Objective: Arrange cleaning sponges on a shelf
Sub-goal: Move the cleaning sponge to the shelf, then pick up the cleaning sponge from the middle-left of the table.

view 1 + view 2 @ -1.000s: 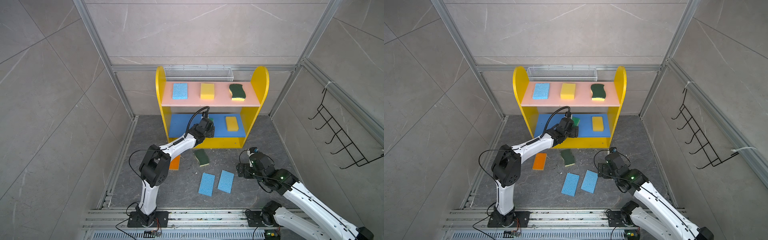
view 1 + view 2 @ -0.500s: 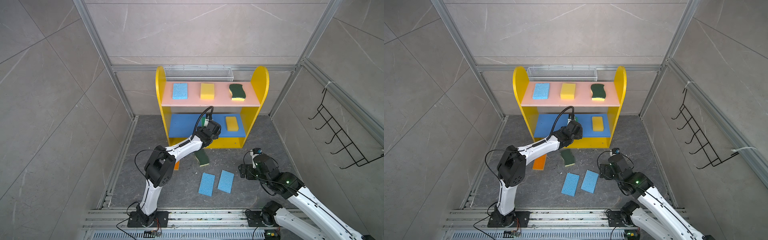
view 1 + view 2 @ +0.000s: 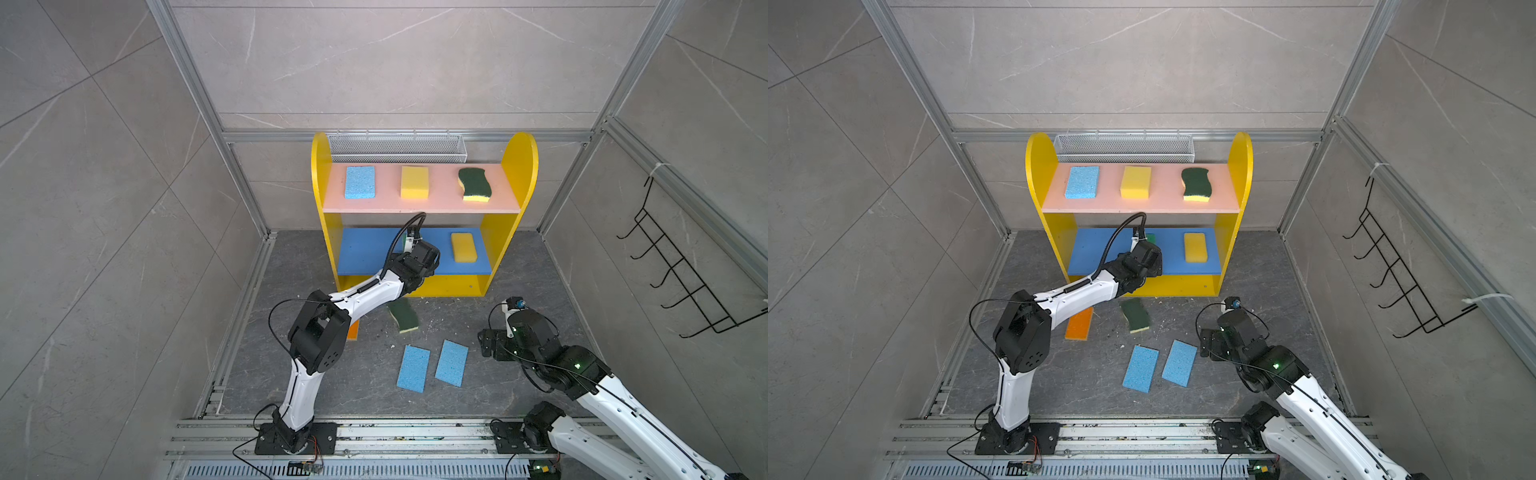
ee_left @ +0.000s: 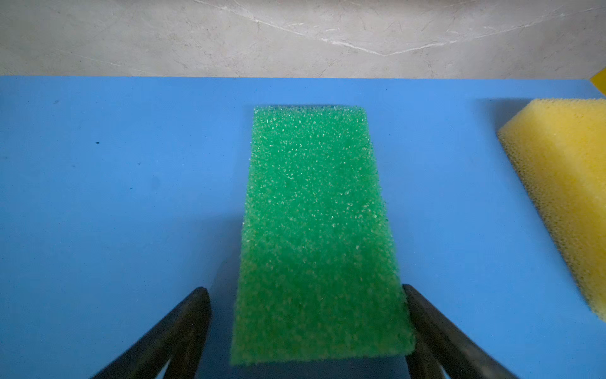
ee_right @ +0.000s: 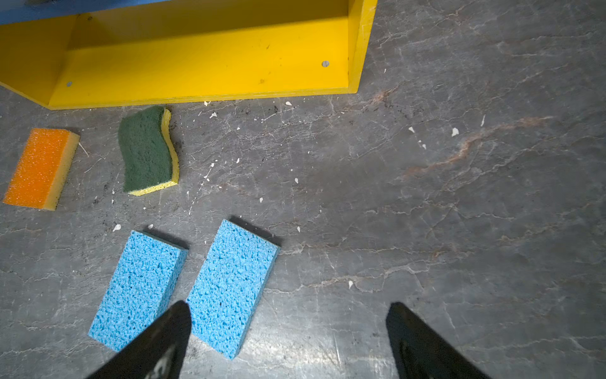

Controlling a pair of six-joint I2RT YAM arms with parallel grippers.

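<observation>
The yellow shelf (image 3: 519, 166) holds light blue (image 3: 360, 182), yellow (image 3: 414, 182) and wavy green (image 3: 474, 184) cleaning sponges on its pink board. Its blue board (image 4: 114, 170) carries a yellow sponge (image 3: 464, 247) and a bright green sponge (image 4: 314, 229). My left gripper (image 4: 304, 288) stands open at that board's front, one finger on each side of the green sponge's near end. On the floor lie a wavy green sponge (image 5: 147, 151), an orange one (image 5: 41, 167) and two light blue ones (image 5: 137, 288) (image 5: 231, 285). My right gripper (image 5: 288, 304) hangs open over the floor beside these.
A white wire mesh basket (image 3: 397, 146) hangs on the back wall behind the shelf. A black wire hook rack (image 3: 681, 266) is fixed to the right wall. Aluminium frame posts stand at the corners, and white crumbs dot the grey floor (image 5: 459, 197).
My left gripper's jaws have spread off the green sponge, which now rests on the blue board, and the arm has swung a little to the right. The right arm has drifted slightly.
</observation>
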